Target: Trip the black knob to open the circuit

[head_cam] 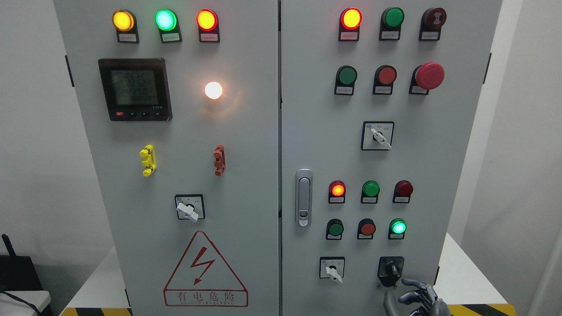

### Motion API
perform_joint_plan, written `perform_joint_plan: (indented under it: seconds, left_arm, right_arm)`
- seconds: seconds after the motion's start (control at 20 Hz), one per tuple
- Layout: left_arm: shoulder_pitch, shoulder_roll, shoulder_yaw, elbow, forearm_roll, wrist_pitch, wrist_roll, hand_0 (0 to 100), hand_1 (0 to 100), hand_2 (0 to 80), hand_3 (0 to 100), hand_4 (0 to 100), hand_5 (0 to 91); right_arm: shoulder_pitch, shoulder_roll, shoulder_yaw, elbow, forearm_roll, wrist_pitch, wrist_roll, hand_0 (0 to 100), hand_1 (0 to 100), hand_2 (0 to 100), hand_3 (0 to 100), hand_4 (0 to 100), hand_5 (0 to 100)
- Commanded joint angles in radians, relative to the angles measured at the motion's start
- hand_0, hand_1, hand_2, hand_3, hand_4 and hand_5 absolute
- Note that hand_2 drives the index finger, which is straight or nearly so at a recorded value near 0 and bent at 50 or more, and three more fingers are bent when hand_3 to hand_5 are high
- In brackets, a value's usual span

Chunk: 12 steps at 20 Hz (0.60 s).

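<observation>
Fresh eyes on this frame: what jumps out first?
Probably the glowing white lamp mid-left door, with the lit indicator row above it. On the right door, the big red mushroom button stands out at upper right. At the bottom right, the right hand sits with fingers spread just under the black knob.

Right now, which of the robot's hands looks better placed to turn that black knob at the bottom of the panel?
The right hand. It is raised at the lower right, its fingers spread open just below and beside the black knob, not yet touching it. No left hand shows in the picture at all.
</observation>
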Motion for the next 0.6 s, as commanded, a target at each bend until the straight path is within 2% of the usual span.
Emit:
perform_joint_plan:
  seconds: [0.0, 0.1, 0.2, 0.3, 0.35, 0.45, 0.5, 0.55]
  left_arm:
    - [-0.008, 0.000, 0.000, 0.000, -0.032, 0.000, 0.001, 12, 39, 0.0, 0, 0, 0.0]
    - [-0.008, 0.000, 0.000, 0.000, -0.032, 0.000, 0.001, 12, 39, 0.0, 0, 0, 0.0]
    - [-0.008, 0.000, 0.000, 0.000, -0.032, 0.000, 0.001, 12, 39, 0.0, 0, 0, 0.0]
    - [-0.008, 0.000, 0.000, 0.000, -0.032, 0.000, 0.001, 12, 39, 0.0, 0, 0, 0.0]
    - [-0.008, 0.000, 0.000, 0.000, -0.034, 0.000, 0.001, 12, 39, 0.0, 0, 0, 0.0]
    - [-0.008, 0.000, 0.000, 0.000, -0.034, 0.000, 0.001, 12, 39, 0.0, 0, 0, 0.0]
    - [-0.008, 0.000, 0.000, 0.000, -0.034, 0.000, 0.001, 12, 39, 0.0, 0, 0, 0.0]
    - [-0.008, 0.000, 0.000, 0.000, -0.032, 0.000, 0.001, 12, 39, 0.0, 0, 0, 0.0]
  right_arm:
    - [0.048, -0.030, -0.016, 0.000, -0.005, -0.057, 0.002, 25, 72, 28, 52, 52, 52]
    - [0.062, -0.033, -0.017, 0.000, -0.011, -0.087, 0.003, 26, 66, 22, 47, 48, 47]
    - [0.073, -0.034, -0.017, -0.002, -0.014, -0.098, 0.003, 20, 58, 21, 46, 47, 45]
    - [0.088, -0.036, -0.014, -0.026, -0.046, -0.107, 0.006, 22, 48, 21, 46, 47, 44]
    - [0.103, -0.036, -0.010, -0.044, -0.081, -0.118, 0.033, 24, 44, 20, 44, 47, 43]
    - [0.151, -0.039, -0.007, -0.101, -0.141, -0.132, 0.145, 25, 41, 13, 39, 42, 38]
    - [0.174, -0.042, -0.011, -0.123, -0.153, -0.141, 0.191, 25, 36, 8, 35, 38, 35]
    - [0.192, -0.051, -0.013, -0.135, -0.153, -0.150, 0.220, 25, 29, 4, 30, 33, 32]
